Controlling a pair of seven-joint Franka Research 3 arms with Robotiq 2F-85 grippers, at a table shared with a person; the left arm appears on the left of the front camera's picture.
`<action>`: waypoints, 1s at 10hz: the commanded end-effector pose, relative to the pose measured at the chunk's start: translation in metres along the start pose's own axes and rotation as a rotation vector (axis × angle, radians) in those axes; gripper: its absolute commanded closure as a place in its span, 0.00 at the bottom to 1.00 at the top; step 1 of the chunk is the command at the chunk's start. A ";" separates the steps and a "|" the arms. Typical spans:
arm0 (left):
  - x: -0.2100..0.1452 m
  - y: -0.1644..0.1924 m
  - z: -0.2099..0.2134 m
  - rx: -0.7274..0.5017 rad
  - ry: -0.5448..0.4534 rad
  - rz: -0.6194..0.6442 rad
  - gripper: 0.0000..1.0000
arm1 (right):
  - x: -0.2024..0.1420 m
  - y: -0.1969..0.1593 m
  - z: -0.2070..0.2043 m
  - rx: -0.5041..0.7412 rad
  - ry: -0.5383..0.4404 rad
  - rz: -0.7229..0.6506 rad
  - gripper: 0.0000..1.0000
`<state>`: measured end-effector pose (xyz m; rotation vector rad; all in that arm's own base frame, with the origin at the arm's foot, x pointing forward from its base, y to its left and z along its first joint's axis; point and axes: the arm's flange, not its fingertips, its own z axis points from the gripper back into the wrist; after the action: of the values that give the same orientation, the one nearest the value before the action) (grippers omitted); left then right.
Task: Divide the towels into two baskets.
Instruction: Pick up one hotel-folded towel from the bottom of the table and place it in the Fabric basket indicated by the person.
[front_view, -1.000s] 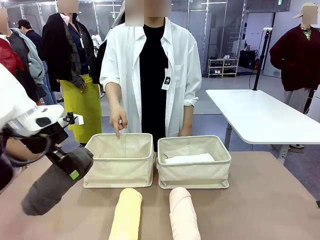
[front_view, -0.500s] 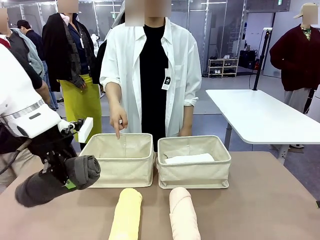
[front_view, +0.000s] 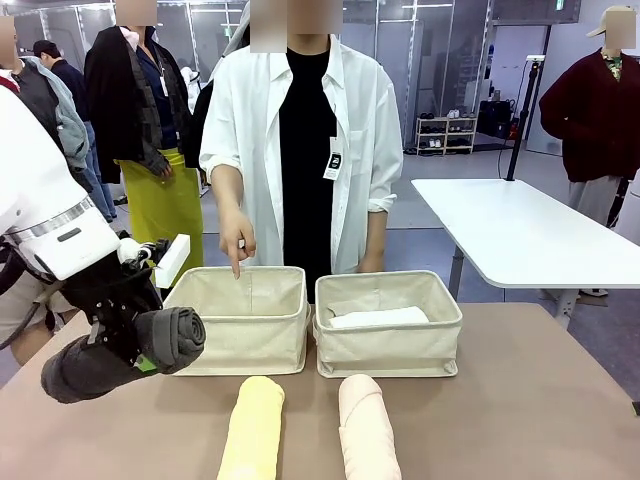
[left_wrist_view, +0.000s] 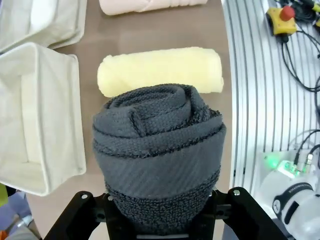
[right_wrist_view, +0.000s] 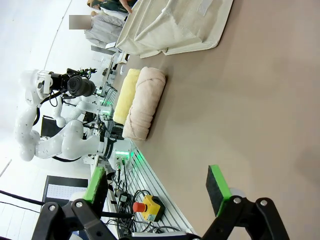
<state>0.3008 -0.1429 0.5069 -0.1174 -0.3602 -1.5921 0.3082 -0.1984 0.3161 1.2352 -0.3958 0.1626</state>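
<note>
Left pincer (left_wrist_view: 162, 222) clamped across dark grey rolled terry towel (front_view: 85, 365): soft, light, squashy; grip likely secure. Right pincer (right_wrist_view: 157, 185) wide, empty.

A person's pointing hand (front_view: 237, 243) overhangs the far rim of the left cream canvas basket (front_view: 240, 345), while a pale yellow terry roll (front_view: 252, 430) and a peach-pink terry roll (front_view: 367, 430) crowd the brown table (front_view: 520, 400) in front.

The dark grey towel (left_wrist_view: 157, 150) has a band of fine diagonal ribs, while the pale yellow towel (front_view: 253, 428) and the peach-pink towel (front_view: 367, 425) are each of one plain colour. The left basket (front_view: 240, 340) and the right basket (front_view: 390, 350) are plain cream-beige, the white towel (front_view: 378, 318) is plain too, and the surface (front_view: 520, 400) is dull brown.
</note>
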 end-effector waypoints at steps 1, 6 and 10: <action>0.007 0.022 0.014 0.118 0.064 -0.085 0.64 | -0.001 0.002 0.000 -0.009 0.000 -0.003 0.00; 0.075 0.150 -0.005 0.055 0.189 -0.250 0.64 | -0.001 0.002 0.000 -0.009 0.000 -0.003 0.00; 0.100 0.241 -0.052 -0.004 0.251 -0.316 0.64 | -0.001 0.002 0.000 -0.009 0.000 -0.003 0.00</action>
<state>0.5189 -0.2510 0.5193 0.1388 -0.2264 -1.8542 0.3084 -0.1983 0.3153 1.2359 -0.3934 0.1618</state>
